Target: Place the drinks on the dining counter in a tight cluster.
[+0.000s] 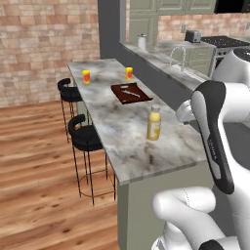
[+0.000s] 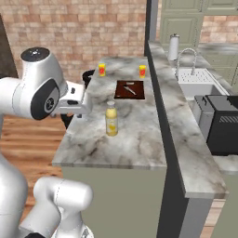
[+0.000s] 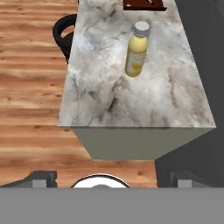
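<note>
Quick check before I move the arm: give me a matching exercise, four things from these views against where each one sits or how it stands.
Things:
1. yellow bottle
2. dark cutting board
3. gripper
4. black stools

Places or states:
A. on the wood floor along the dining counter's outer side
B. open, holding nothing, back from the counter's near end
C. upright on the marble, near the counter's near end
D. flat on the marble, farther along, with a utensil on it

Pairs: 1-C, 2-D, 3-B, 4-A
</note>
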